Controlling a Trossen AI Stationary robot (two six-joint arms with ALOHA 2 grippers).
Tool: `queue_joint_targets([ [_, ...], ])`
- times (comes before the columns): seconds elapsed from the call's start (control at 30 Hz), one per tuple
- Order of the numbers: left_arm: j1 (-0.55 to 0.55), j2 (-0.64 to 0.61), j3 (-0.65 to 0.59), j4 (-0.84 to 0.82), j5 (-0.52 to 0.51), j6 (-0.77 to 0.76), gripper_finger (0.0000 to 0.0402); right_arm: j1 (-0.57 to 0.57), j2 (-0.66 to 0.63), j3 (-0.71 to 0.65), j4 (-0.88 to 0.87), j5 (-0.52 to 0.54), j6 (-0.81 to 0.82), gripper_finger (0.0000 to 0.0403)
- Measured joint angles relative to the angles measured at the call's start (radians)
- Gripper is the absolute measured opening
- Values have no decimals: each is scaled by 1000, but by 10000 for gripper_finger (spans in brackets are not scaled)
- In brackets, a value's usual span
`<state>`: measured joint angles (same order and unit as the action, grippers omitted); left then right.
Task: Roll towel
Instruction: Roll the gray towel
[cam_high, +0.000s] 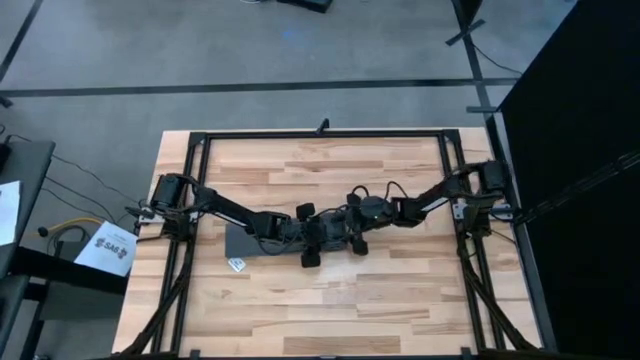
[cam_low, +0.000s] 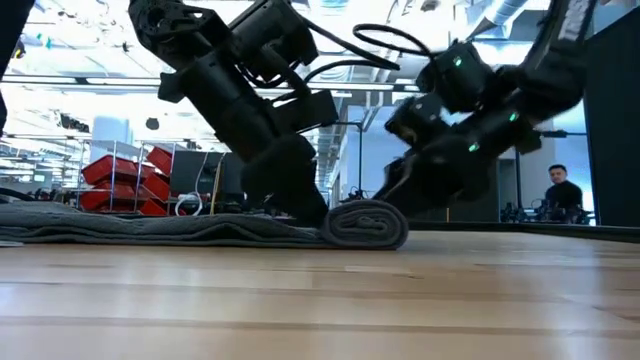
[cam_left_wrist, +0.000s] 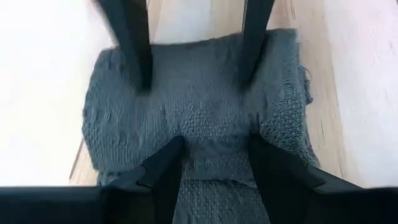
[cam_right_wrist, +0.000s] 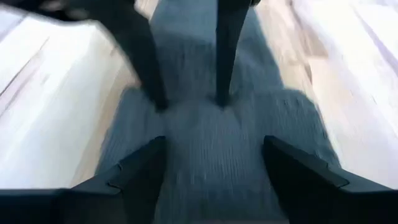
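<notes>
The dark grey towel (cam_high: 240, 243) lies flat on the wooden table, its white tag (cam_high: 237, 264) at the near edge. Its right end is wound into a roll (cam_low: 368, 224) that rests on the table. In the high view both grippers meet over the roll at the table's middle. My left gripper (cam_left_wrist: 214, 146) stands open on the roll's flat-towel side. My right gripper (cam_right_wrist: 214, 146) stands open on the opposite side, and each wrist view shows the other arm's fingers across the roll. My left gripper sets its two spread fingertips (cam_left_wrist: 177, 144) on the roll's top (cam_left_wrist: 211, 118), slanting down from the table's left. Nothing is pinched between them, and the roll lies on the table. My right gripper sets its two spread fingertips (cam_right_wrist: 157, 144) on the roll (cam_right_wrist: 214, 124), slanting down from the table's right, opposite the left fingers. It pinches nothing, and the roll stays on the table.
A black frame (cam_high: 320, 133) runs around the tabletop, with the arm bases at its left and right sides. Bare wood (cam_high: 330, 310) lies toward the near edge. A person (cam_low: 562, 190) shows in the room beyond the table.
</notes>
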<state>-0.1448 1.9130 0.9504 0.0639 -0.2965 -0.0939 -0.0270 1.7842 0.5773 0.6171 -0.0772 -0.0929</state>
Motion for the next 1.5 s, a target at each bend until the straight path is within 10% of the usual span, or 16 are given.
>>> queue_joint_targets([
  [0.3,0,1,-4,-8,5,-1,173,7,-179,-2,-398,0,38,258],
  [0.67,0,1,-117,192,4,-75,173,-1,44,-19,-86,-1,37,258],
  [1.5,0,-7,-122,319,8,15,173,-2,-46,-23,-142,26,18,258],
])
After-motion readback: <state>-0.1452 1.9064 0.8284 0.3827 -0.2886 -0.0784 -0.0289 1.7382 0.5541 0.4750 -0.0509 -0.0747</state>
